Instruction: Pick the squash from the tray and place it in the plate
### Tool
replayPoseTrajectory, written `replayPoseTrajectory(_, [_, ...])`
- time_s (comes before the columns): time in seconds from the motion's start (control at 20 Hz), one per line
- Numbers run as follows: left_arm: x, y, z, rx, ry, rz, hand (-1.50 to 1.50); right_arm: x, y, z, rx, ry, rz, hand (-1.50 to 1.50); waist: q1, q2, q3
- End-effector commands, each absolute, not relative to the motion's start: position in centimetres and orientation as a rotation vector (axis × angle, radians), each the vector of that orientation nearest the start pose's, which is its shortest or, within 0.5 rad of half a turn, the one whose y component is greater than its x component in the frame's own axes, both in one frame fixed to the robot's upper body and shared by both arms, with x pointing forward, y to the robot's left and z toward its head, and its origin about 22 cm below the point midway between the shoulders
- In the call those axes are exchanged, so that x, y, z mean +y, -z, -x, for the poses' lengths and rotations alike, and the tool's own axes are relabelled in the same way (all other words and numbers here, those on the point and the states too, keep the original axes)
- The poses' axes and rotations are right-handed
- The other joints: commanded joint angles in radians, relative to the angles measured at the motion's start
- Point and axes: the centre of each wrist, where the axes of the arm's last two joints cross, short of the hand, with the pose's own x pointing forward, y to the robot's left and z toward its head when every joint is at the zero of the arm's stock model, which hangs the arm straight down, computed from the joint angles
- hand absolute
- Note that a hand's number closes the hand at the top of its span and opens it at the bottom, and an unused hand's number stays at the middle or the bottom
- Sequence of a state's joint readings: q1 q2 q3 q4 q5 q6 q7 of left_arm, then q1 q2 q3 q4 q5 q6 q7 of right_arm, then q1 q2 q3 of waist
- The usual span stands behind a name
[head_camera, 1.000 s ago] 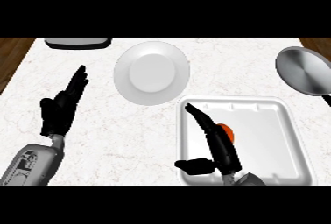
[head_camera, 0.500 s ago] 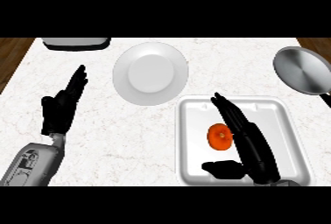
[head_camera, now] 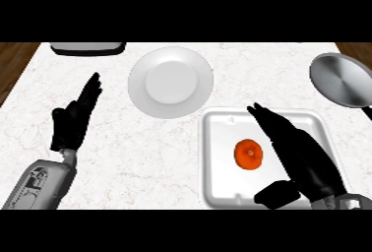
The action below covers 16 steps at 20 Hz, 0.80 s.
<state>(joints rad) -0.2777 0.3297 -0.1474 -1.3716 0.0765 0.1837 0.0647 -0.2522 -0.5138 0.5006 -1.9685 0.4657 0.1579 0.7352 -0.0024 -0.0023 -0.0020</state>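
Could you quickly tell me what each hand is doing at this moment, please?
Left hand: open, fingers straight, resting at the view's left, holding nothing.
Right hand: open over the tray, beside the squash, not gripping it.

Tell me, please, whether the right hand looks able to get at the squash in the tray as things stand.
Probably yes: the right hand is open over the tray, just right of the squash, with nothing between them.
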Motion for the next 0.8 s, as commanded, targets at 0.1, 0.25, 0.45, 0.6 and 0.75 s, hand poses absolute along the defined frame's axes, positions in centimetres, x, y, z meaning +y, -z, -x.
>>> replayPoseTrajectory(0.1, [26.2,-3.6,-29.8,-1.562,0.206,-0.211,0.00,-17.9,-13.2,-23.8,-1.145,-1.117,0.633,-1.50,0.004,0.002,0.002])
replayPoseTrajectory(0.25, [25.9,-3.3,-30.1,-1.545,0.214,-0.234,0.00,-18.0,-12.6,-25.5,-1.111,-1.131,0.632,-1.50,0.005,0.003,0.002])
replayPoseTrajectory(0.45, [25.4,-3.3,-30.6,-1.558,0.221,-0.208,0.00,-15.3,-12.1,-26.5,-1.115,-1.129,0.597,-1.50,0.005,0.003,0.002])
replayPoseTrajectory(0.6, [25.8,-5.6,-30.0,-1.563,0.223,-0.225,0.00,-15.7,-9.8,-26.6,-1.022,-1.181,0.635,-1.50,0.009,0.002,0.002])
replayPoseTrajectory(0.75, [24.3,-3.9,-29.8,-1.558,0.208,-0.198,0.00,-17.4,-9.2,-27.4,-0.965,-1.221,0.627,-1.50,0.006,0.003,0.002])
